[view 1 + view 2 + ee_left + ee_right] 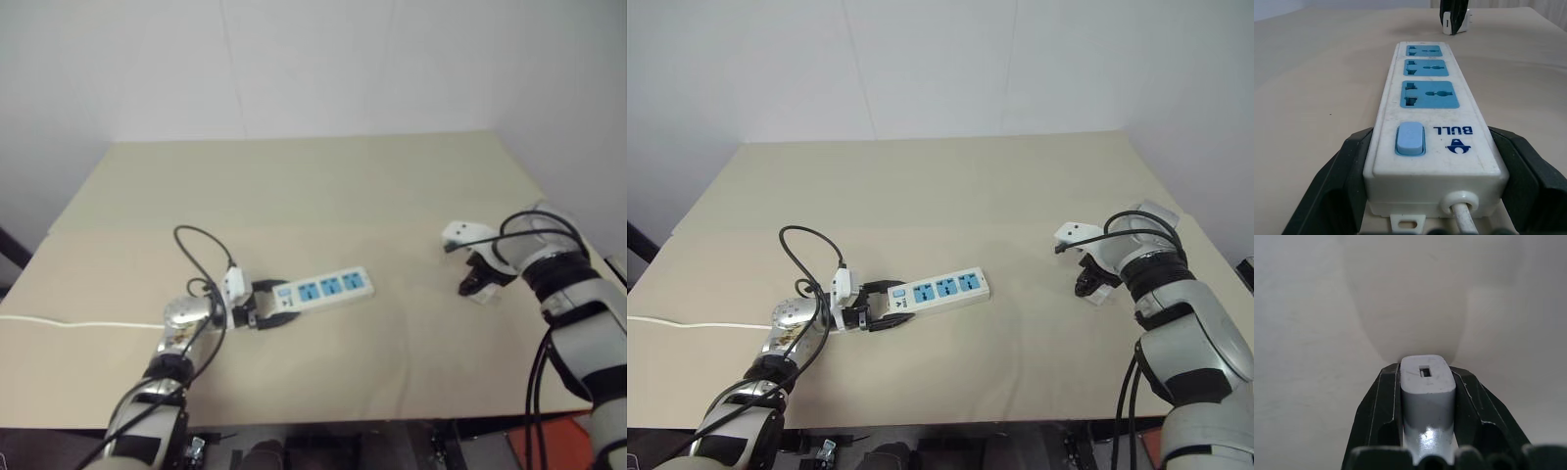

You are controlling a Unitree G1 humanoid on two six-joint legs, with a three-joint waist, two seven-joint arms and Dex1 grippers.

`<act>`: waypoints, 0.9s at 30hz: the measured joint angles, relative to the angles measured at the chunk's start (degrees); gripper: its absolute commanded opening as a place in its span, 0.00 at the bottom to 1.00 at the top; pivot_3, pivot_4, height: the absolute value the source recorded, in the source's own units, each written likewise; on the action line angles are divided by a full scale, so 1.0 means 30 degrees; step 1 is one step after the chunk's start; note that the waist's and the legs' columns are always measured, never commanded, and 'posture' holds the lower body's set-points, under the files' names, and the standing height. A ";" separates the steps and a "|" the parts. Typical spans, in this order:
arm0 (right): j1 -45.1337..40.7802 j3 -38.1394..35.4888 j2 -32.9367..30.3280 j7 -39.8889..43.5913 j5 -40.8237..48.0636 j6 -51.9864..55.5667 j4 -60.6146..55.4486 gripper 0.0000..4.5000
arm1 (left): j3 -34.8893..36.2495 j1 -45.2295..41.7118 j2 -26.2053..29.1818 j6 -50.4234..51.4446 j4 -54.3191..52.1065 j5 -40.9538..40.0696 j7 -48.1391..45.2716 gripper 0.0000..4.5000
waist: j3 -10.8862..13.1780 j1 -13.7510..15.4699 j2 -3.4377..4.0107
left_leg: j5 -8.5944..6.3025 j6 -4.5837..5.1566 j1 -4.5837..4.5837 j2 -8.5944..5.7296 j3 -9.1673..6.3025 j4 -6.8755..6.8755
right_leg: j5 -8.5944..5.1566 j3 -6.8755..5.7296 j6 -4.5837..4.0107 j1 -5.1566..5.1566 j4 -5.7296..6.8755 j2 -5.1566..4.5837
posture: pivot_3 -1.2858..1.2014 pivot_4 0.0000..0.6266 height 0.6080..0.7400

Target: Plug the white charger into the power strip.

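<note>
The power strip (328,287) lies flat left of the table's middle, a long white bar with three blue sockets and a blue switch (1410,139) at its cord end. My left gripper (266,305) is shut on that cord end, a black finger (1347,176) on each long side. Far to the right, my right gripper (479,285) points steeply down at the table, shut on the white charger (1426,382). The charger stands between the black fingers with its slotted end up. In the left wrist view, the charger (1458,22) appears beyond the strip's far end, well apart from it.
The strip's thin white cord (78,324) runs left across the beige table (294,186) to its left edge. A black cable (201,245) loops above my left wrist. A white wall stands behind the table. The table's right edge is close to my right arm.
</note>
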 measured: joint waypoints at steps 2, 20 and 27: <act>0.0054 -0.0005 -0.0070 0.0065 -0.0042 0.0021 -0.0462 0.25 | 0.0000 0.0014 0.0045 0.0116 -0.0088 -0.0006 -0.0095 0.73 | -0.0001 -0.0013 0.0001 | 0.0000 0.0000 -0.0001 0.0001 -0.0001 0.0000 | 0.0000 0.0001 0.0000 -0.0006 0.0004 0.0001 | 0.52 0.24 1.00; 0.7184 -1.1186 0.4999 -0.0552 1.1450 -0.2189 -1.4117 0.25 | -0.0908 0.0623 0.0434 0.1837 -0.2052 -0.0127 -0.3247 0.73 | -0.0083 -0.0032 -0.0114 | -0.0013 0.0021 -0.0007 0.0004 -0.0108 0.0032 | 0.0004 -0.0022 0.0008 0.0050 0.0039 0.0018 | 0.52 0.24 1.00; 0.9815 -1.1345 0.8714 -0.3072 1.3274 -0.5563 -1.4445 0.25 | -0.1182 0.0542 0.0543 0.2094 -0.2068 -0.0244 -0.4288 0.73 | -0.0090 -0.0041 -0.0110 | -0.0012 0.0019 -0.0005 0.0000 -0.0146 0.0040 | 0.0004 -0.0023 0.0008 0.0039 0.0055 0.0023 | 0.52 0.24 1.00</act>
